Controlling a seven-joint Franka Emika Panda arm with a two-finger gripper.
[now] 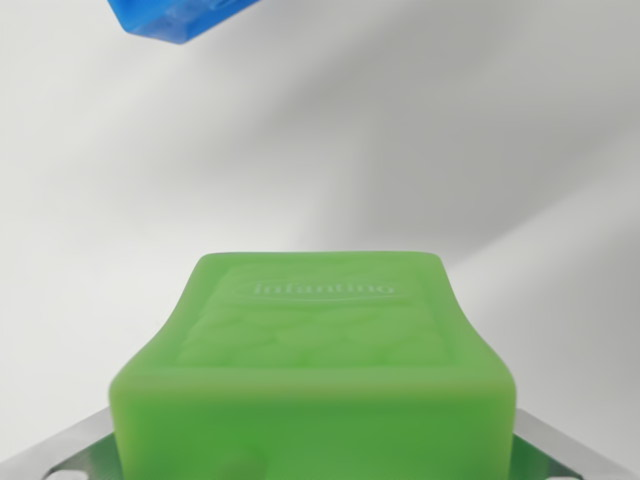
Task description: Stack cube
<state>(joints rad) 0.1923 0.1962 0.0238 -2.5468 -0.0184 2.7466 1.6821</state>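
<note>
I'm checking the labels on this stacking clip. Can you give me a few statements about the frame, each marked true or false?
1. The green cube sits between the gripper's metal fingers. True.
2. The blue cube rests on top of the green one. False: it lies apart, at the top edge of the wrist view.
3. The green cube bears embossed lettering. True.
4. The surface is dark wood. False: it is plain white.
</note>
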